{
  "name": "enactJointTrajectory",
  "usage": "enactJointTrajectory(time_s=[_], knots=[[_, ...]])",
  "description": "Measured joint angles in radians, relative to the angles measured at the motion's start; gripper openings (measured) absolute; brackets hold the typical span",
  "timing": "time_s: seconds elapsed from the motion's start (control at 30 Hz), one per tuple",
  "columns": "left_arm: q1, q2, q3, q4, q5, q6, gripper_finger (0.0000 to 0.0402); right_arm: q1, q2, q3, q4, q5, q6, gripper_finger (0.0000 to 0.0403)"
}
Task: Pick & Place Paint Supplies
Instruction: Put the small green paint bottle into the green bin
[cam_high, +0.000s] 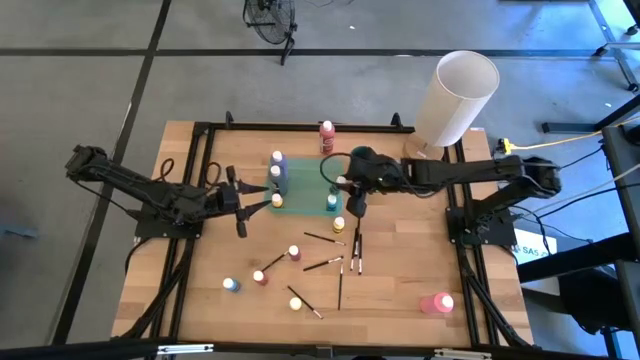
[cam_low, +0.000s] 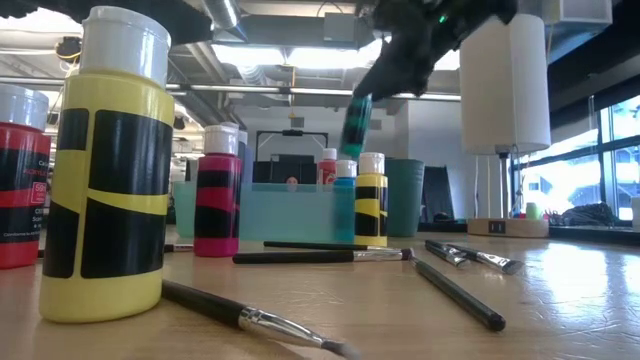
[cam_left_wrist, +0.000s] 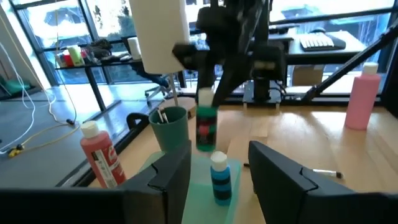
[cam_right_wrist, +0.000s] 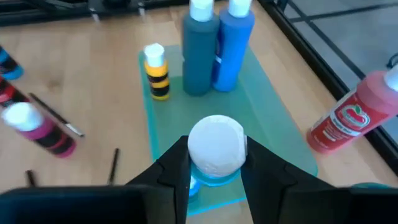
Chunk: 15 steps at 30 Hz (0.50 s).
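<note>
The right gripper pinched a small green white-capped paint bottle by its cap, hanging it above the translucent teal tray, presumably for placing there. The left gripper moved spread beside the tray, over the wooden counter.

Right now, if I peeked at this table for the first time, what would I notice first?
Probably the right gripper holding a small green paint bottle in the air above the teal tray. Next, the big white cylinder at the table's far right corner, and the brushes scattered among little bottles across the middle.
</note>
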Motion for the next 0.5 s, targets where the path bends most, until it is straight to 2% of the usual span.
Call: enactJointTrajectory(time_s=[0.27, 0.5], knots=[[0.000, -0.083, 0.000, -0.003, -0.001, 0.033, 0.0157, -0.060, 0.083, -0.001, 0.040, -0.076, -0.004, 0.0113], [0.000, -0.112, 0.000, -0.050, -0.001, 0.033, 0.0157, -0.078, 0.095, -0.001, 0.042, -0.082, -0.004, 0.0113]])
